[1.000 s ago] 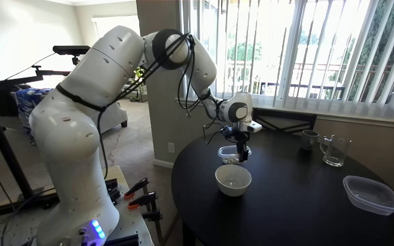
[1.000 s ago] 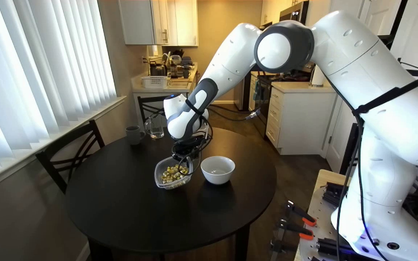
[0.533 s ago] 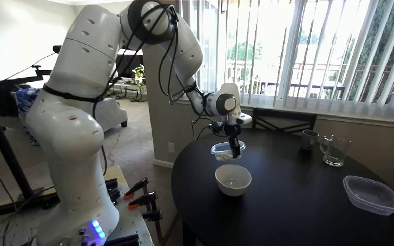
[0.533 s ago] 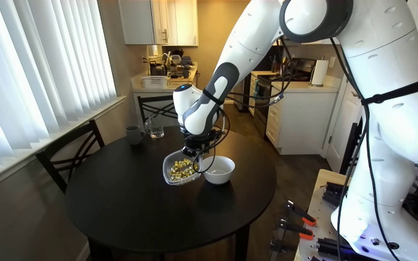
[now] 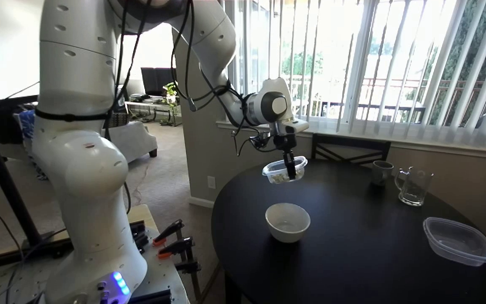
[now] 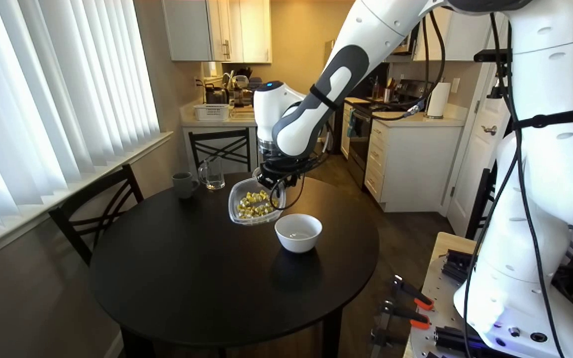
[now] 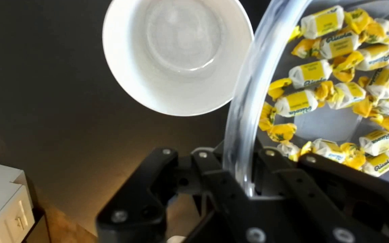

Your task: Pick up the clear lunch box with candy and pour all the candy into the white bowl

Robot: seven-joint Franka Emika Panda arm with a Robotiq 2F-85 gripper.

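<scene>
The pincer (image 7: 236, 158) is clamped on one edge of the clear lunch box (image 6: 239, 193), jaws drawn together with the plastic between them. The box hangs above the desk (image 6: 192, 288), tilted: in an exterior view one end of its rim (image 5: 269, 171) sits lower than the other. How high it hangs is hard to judge. The candy (image 7: 346, 96), in yellow and white wrappers, some printed Ricola, lies inside the box, spread around a bare patch of its floor. The white bowl (image 6: 298, 243) stands upright on the desk, near the box and lower than it; in the wrist view the box's rim cuts across the bowl's edge. A grey mug (image 5: 381, 174) and a glass mug (image 5: 414, 185) stand near each other, and in an exterior view a larger, flatter clear container (image 5: 458, 245) sits well apart from the bowl.
</scene>
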